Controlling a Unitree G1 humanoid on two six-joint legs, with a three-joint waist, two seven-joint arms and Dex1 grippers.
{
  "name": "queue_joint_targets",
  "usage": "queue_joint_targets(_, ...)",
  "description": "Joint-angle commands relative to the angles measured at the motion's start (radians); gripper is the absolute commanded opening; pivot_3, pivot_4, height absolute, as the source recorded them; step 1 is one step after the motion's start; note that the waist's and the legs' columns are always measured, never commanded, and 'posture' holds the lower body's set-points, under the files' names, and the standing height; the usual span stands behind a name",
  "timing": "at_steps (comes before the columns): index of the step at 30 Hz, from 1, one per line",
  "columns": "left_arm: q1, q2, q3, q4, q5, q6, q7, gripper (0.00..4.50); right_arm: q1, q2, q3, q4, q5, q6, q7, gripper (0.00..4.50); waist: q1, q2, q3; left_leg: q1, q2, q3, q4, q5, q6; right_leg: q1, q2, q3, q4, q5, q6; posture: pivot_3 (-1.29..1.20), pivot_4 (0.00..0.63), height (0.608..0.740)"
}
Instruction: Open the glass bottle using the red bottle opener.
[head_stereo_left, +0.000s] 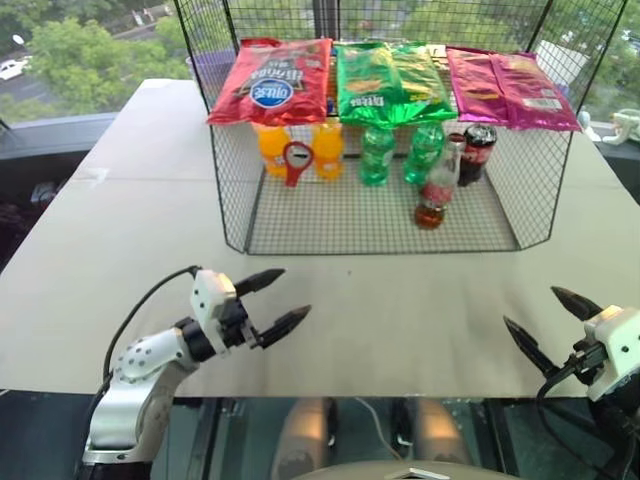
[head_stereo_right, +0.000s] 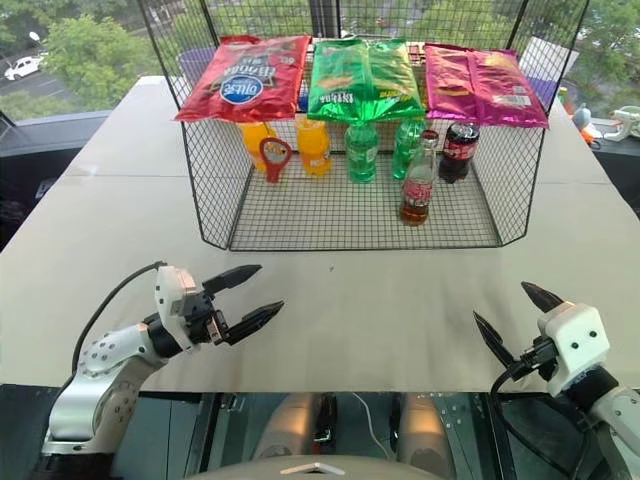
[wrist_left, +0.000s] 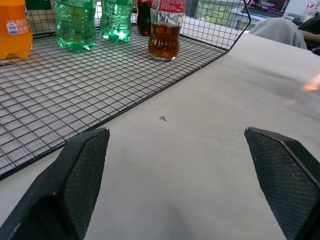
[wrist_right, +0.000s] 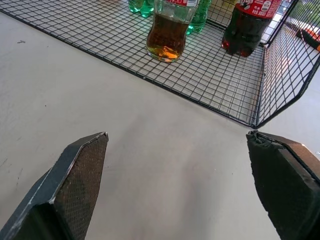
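Inside wire rack (head_stereo_left: 380, 235), glass bottle (head_stereo_left: 437, 190) before cola bottle (head_stereo_left: 477, 152), both hands wide open, empty

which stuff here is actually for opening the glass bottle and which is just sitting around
For the job:
- glass bottle, standing on the wire rack's floor
- red bottle opener, by the orange bottles
- left gripper and right gripper, both open, over the table

Just there:
- orange bottles
- green bottles
- dark cola bottle
- three snack bags on top of the wire rack
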Motion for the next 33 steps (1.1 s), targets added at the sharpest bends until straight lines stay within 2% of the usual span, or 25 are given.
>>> queue_joint_targets(1,-0.038,-0.011,0.01,-0.048,-0.035,0.021,0.042,4.47,-0.036,0.027,0.011,-0.034,0.031,-0.053,0.0,4.5,0.0,0.0,0.0,0.0,0.0,0.0,0.0,0.0,0.0,0.0,0.0,0.0,0.0,0.0,0.0,0.0,0.15,0.74)
queue_joint_targets(7,-0.194,-0.081,0.017,-0.085,-0.058,0.118,0.239,4.47,-0.166,0.042,0.123,-0.188,0.135,-0.09,0.033,4.5,0.0,0.0,0.0,0.001,0.0,-0.001,0.0,0.0,0.0,0.001,0.001,0.0,0.001,0.0,0.0,0.0,0.15,0.74)
queue_joint_targets(11,-0.274,-0.121,-0.002,-0.13,-0.049,0.192,0.375,4.47,-0.248,0.016,0.176,-0.283,0.198,-0.032,0.0,4.5,0.0,-0.001,0.0,0.0,-0.001,-0.001,0.0,0.003,0.005,0.002,0.002,0.001,0.0,0.0,0.0,0.0,0.15,0.74)
queue_joint_targets(17,-0.355,-0.187,-0.035,-0.172,-0.01,0.288,0.558,4.47,-0.34,-0.039,0.204,-0.323,0.237,0.052,-0.05,4.5,0.002,-0.003,0.0,0.001,-0.003,-0.001,0.001,0.003,0.005,0.003,0.002,0.001,0.0,0.0,0.0,0.0,0.15,0.74)
queue_joint_targets(33,-0.511,-0.214,-0.032,-0.042,0.117,0.315,0.721,4.47,-0.281,-0.045,0.215,-0.332,0.218,0.025,-0.029,4.5,0.002,-0.005,0.001,0.001,-0.004,-0.001,0.001,0.003,0.005,0.004,0.003,0.001,0.0,0.0,0.0,0.0,0.15,0.74)
